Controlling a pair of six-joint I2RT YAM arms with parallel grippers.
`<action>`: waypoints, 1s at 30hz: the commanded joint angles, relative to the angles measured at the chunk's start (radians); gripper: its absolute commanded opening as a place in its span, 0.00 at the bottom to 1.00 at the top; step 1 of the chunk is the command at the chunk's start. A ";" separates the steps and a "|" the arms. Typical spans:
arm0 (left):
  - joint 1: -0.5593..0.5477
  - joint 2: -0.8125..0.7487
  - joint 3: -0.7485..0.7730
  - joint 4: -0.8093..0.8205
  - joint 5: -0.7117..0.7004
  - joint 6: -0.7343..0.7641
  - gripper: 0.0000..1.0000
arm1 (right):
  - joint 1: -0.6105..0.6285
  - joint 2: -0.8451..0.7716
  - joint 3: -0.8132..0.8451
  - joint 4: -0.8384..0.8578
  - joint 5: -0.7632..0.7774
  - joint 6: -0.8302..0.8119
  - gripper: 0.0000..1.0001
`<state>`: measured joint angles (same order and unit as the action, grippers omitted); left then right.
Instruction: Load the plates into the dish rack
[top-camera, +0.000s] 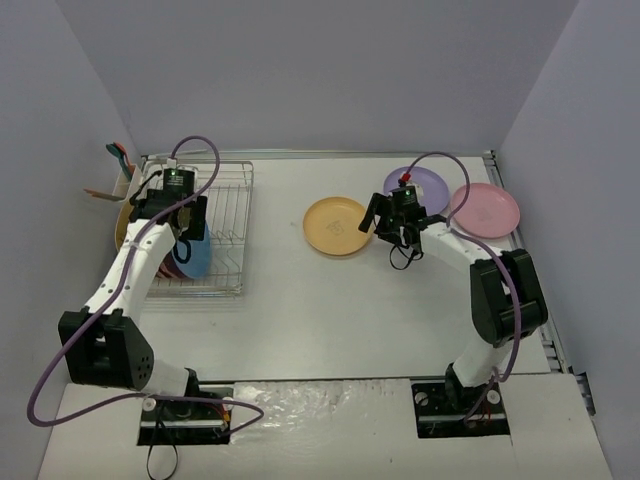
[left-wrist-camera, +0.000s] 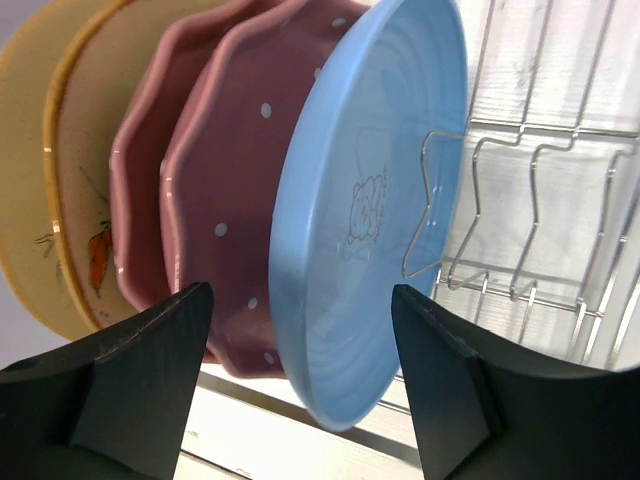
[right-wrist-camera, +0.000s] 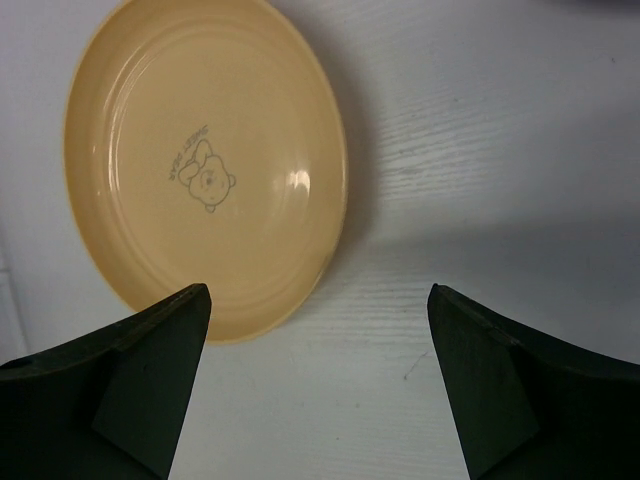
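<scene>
The dish rack (top-camera: 225, 215) stands at the far left, and its wire tines (left-wrist-camera: 520, 220) show in the left wrist view. Upright in it are two tan plates (left-wrist-camera: 85, 180), one with a floral print, two dark pink speckled plates (left-wrist-camera: 225, 200) and a blue plate (left-wrist-camera: 370, 200). My left gripper (top-camera: 190, 228) is open, its fingers wide on either side of the blue plate's rim (left-wrist-camera: 300, 290) without touching it. My right gripper (top-camera: 388, 226) is open and empty over bare table (right-wrist-camera: 320, 290), just right of a tan plate (top-camera: 338, 226) lying flat (right-wrist-camera: 205, 165).
A lilac plate (top-camera: 425, 185) and a light pink plate (top-camera: 487, 208) lie flat at the far right, behind my right arm. A white caddy (top-camera: 122, 185) holding utensils hangs on the rack's left side. The rack's right half has bare tines.
</scene>
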<state>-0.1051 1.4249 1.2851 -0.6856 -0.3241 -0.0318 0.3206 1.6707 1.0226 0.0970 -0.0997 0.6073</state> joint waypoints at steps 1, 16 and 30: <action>0.001 -0.104 0.137 -0.046 0.054 -0.070 0.76 | 0.023 0.065 0.097 0.015 0.170 0.067 0.85; 0.002 -0.400 0.059 -0.120 0.402 -0.271 0.97 | 0.073 0.261 0.215 0.003 0.261 0.108 0.50; -0.021 -0.521 -0.129 -0.010 0.666 -0.485 0.97 | 0.072 0.027 0.000 0.147 0.118 0.061 0.00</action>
<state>-0.1062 0.9369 1.1415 -0.7984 0.2224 -0.4078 0.3917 1.8881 1.0986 0.1739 0.0798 0.7063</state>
